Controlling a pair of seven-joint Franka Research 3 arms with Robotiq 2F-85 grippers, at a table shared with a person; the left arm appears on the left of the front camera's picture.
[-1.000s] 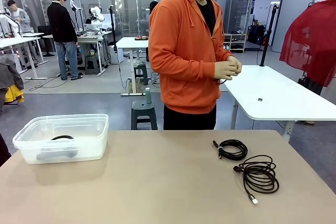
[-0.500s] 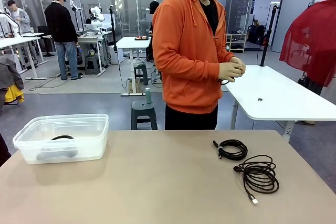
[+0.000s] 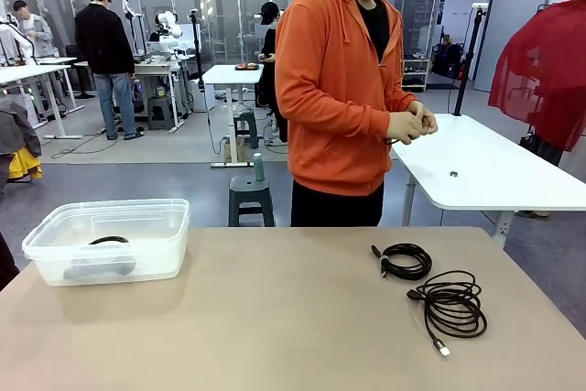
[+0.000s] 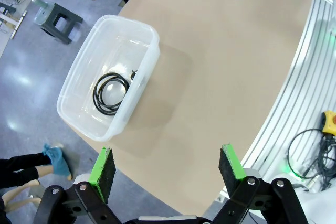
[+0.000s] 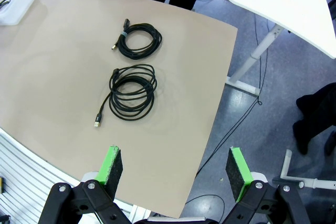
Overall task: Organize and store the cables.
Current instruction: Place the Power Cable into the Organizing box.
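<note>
Left claw (image 4: 168,165): jaws spread wide, nothing between the green pads. It hangs over the near edge of the table (image 4: 226,51). In the left wrist view a clear tub (image 4: 151,43) lies at 10 o'clock from the claw, standing on the table close to its edge. One coiled cable (image 4: 111,93), a round black ring, rests flat on the tub floor.

Right claw (image 5: 173,164): jaws equally wide and empty, above the table's other end. In the right wrist view two more cables lie at 11 o'clock from it, both flat on the bare tabletop. The tight coil (image 5: 137,40) is the farther one, bound at its 9 o'clock side, where its plugs stick out. The loose coil (image 5: 131,95) lies just beside it on the nearer side, apart from it. Its free end trails off toward 7 o'clock and ends in a small plug.

Front view: the tub sits at 9 o'clock on the table and the two coils at 3 to 4 o'clock, well apart from the tub. A person in an orange hoodie (image 3: 339,89) stands beyond the table at 12 o'clock. The hands (image 3: 412,124) are held together in front of the body; what they hold is too small to tell.
</note>
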